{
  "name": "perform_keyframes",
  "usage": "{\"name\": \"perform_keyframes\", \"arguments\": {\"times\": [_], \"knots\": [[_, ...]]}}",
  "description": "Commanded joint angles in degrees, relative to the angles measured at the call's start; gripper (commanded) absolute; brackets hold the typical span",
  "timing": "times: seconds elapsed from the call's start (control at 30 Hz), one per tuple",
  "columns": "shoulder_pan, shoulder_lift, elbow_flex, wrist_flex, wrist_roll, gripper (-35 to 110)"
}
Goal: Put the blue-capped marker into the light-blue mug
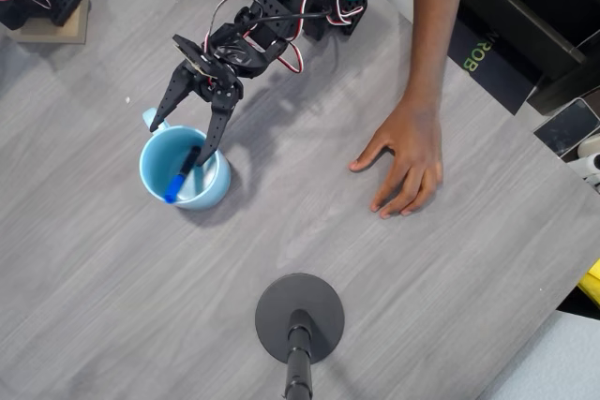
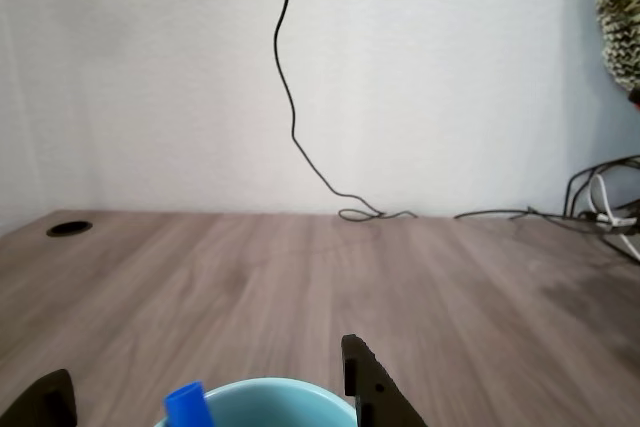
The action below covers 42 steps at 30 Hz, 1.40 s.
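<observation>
The light-blue mug (image 1: pixel 184 169) stands on the grey table, left of centre in the overhead view. The blue-capped marker (image 1: pixel 181 176) leans inside it, blue cap up and toward the near rim. My gripper (image 1: pixel 184 140) hangs just above the mug's far rim, open, with one finger tip over the mug's mouth and the other outside by the handle. In the wrist view the mug's rim (image 2: pixel 262 402) and the blue cap (image 2: pixel 188 407) show at the bottom edge between my spread fingers (image 2: pixel 368 387). Nothing is held.
A person's hand (image 1: pixel 405 156) rests flat on the table to the right of the mug. A black round stand base (image 1: pixel 300 318) sits near the front edge. The wrist view shows bare table ahead and a wall with cables (image 2: pixel 300 127).
</observation>
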<state>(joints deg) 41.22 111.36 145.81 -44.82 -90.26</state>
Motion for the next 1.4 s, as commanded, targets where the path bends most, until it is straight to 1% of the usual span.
{"name": "perform_keyframes", "arguments": {"times": [0.0, 0.13, 0.2, 0.37, 0.43, 0.5, 0.57, 0.67, 0.77, 0.93, 1.1, 1.2, 1.37], "knots": [[0.4, 1.7, -1.9, -1.0, 1.0, 41], [0.1, 4.9, -1.5, -0.3, 2.6, 40], [-0.2, 8.8, -1.6, 3.8, 4.1, 40], [-2.5, 25.4, -2.5, 25.4, 10.5, 39], [-4.1, 32.9, -2.5, 35.9, 14.6, 29], [-6.1, 38.8, -2.6, 45.3, 21.5, 12], [-8.4, 43.5, -3.1, 54.8, 28.3, 0], [-12.6, 47.0, -5.3, 67.9, 35.9, 0], [-16.1, 48.4, -6.3, 75.1, 42.0, 0], [-22.3, 48.3, -6.7, 84.6, 51.4, 0], [-29.9, 47.0, -5.8, 89.0, 59.7, 0], [-34.2, 46.8, -4.4, 89.9, 63.2, 0], [-40.1, 47.0, -0.9, 89.4, 66.2, 0]]}}
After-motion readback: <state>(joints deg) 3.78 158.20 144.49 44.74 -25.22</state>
